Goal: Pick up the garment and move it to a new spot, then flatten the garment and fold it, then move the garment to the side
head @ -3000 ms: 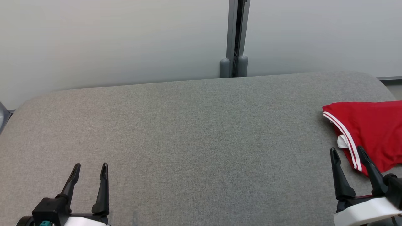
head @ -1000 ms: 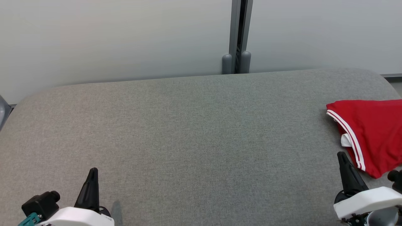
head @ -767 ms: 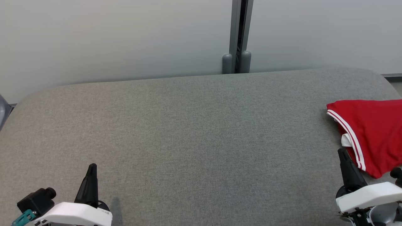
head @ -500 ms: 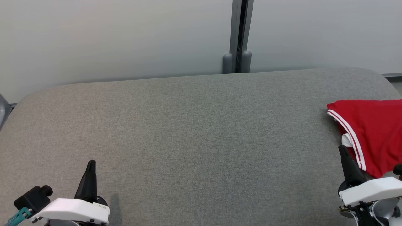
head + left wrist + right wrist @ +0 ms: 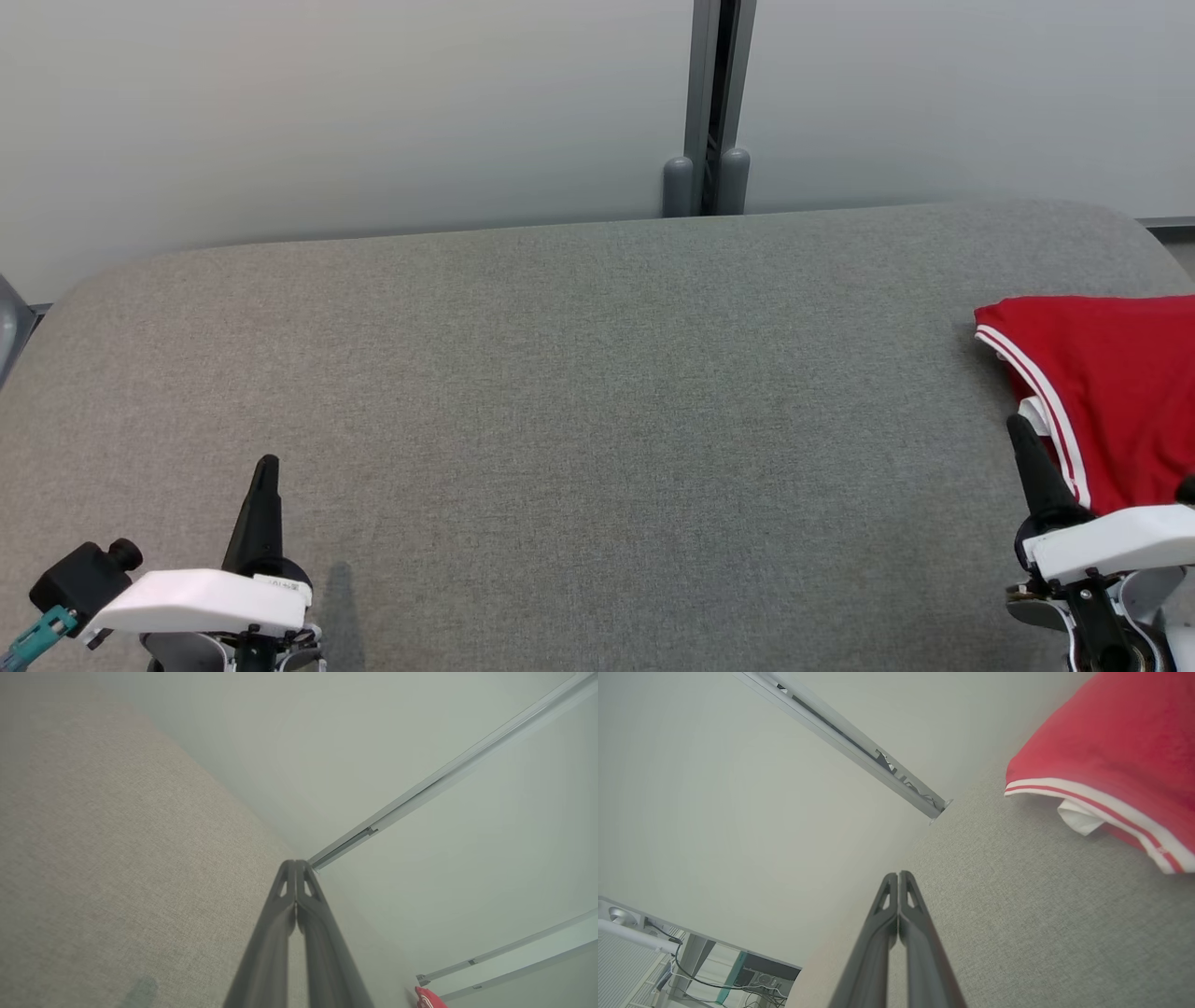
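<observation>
I see the red garment (image 5: 1116,392) lying at the right side of the grey padded table (image 5: 597,373), with white stripes along its hem. A white label (image 5: 1078,817) pokes out under that hem, but I can't read it. My right gripper (image 5: 1016,431) sits just beside the hem, fingers pressed together and holding nothing. My left gripper (image 5: 265,467) is well apart at lower left, likewise closed and empty.

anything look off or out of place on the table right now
Only a small thing: a white scrap pokes out from under the striped hem of the red garment, which lies at the right end of the grey table, running past the head view's edge. Nothing looks spilled or damaged.
</observation>
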You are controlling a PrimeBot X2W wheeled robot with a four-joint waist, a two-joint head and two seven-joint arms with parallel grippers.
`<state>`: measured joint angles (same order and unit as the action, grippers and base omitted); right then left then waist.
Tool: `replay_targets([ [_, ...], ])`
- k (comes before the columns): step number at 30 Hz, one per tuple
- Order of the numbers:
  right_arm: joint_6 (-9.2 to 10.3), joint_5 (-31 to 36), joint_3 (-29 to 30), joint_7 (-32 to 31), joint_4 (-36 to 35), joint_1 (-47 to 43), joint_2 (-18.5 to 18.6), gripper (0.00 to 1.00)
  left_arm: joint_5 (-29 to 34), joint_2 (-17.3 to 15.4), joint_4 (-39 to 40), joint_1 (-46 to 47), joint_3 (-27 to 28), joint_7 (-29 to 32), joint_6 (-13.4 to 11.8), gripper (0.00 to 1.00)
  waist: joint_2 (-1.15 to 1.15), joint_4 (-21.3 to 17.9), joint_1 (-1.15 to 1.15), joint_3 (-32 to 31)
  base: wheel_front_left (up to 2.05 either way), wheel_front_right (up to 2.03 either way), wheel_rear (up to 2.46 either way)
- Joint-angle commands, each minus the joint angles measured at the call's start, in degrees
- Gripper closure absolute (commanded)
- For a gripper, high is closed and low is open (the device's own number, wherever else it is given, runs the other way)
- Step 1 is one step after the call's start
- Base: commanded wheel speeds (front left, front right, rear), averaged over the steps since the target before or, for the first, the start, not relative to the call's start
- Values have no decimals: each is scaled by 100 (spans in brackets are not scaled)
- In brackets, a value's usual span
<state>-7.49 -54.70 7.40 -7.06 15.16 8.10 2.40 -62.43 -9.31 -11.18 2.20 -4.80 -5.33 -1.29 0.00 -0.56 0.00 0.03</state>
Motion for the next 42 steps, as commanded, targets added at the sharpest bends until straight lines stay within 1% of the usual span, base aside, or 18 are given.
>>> replay_targets([
  [1,-1,-174,39,-40,6,175,63,100,-147,-9,9,195,75,10,61,100,0,1,0,1,0,0,0],
  [18,-1,-1169,143,-249,410,517,80,100,-997,184,-251,452,295,108,319,100,0,16,0,20,0,0,0],
  [42,-1,-2301,262,-487,873,895,96,100,-1954,401,-548,741,541,220,596,100,0,36,0,44,0,0,0],
])
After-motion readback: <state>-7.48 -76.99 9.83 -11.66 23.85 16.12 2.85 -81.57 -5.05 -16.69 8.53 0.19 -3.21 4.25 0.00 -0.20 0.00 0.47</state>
